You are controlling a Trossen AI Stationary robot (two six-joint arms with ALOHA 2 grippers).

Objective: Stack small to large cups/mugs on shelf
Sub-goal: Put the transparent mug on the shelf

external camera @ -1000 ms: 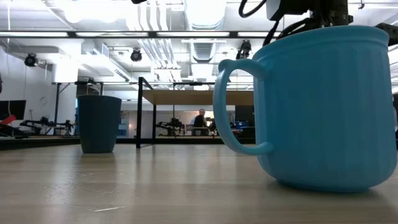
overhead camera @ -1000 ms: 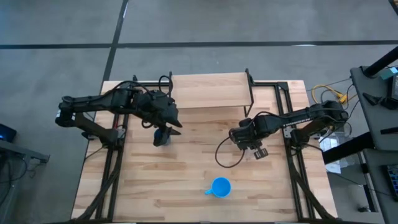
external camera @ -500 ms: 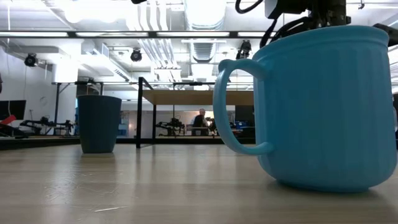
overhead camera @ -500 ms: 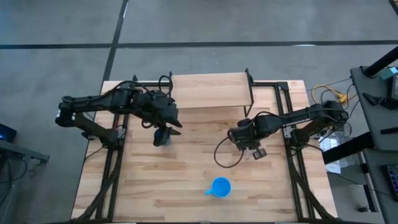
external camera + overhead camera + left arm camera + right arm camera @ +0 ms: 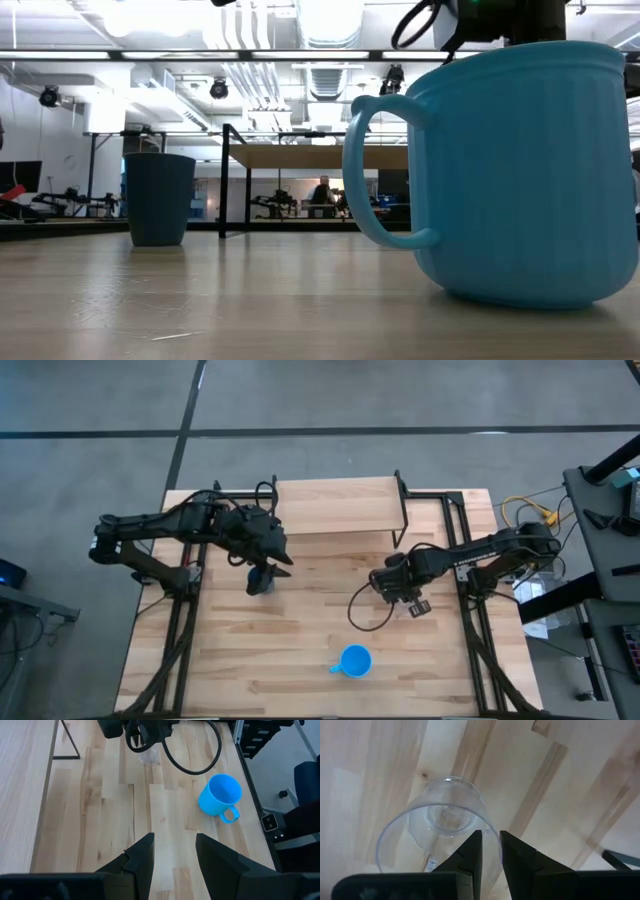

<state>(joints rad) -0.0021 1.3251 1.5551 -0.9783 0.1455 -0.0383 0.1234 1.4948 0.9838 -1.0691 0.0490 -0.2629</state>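
Note:
A small clear glass (image 5: 445, 820) stands mouth-up under my right gripper (image 5: 490, 852), which is slightly open around its wall at the table's right middle (image 5: 408, 598). The dark navy cup (image 5: 261, 582) stands upright on its base on the table (image 5: 158, 198). My left gripper (image 5: 175, 855) is open and hovers well above that cup (image 5: 278, 556) without touching it. The bright blue mug (image 5: 353, 660) stands on its base near the table's near edge, its handle toward the left (image 5: 375, 170). The light-wood shelf (image 5: 337, 505) stands on black legs at the far edge. My right gripper straddles the glass's wall at the rim (image 5: 489, 831), one finger (image 5: 470, 857) inside the glass and one (image 5: 517, 860) outside. The fingers come from above, pointing down. The glass is upright; whether its base rests on the table, I cannot tell.
Black frame rails (image 5: 180, 620) run along both sides of the table under the arms. A black cable (image 5: 358, 610) loops from the right gripper. Bare tabletop (image 5: 300, 620) lies between the navy cup, the mug and the shelf. A person shows far off in the room (image 5: 322, 192).
My right gripper has come down a little, staying slightly open at the glass. The left arm, navy cup and blue mug have kept still.

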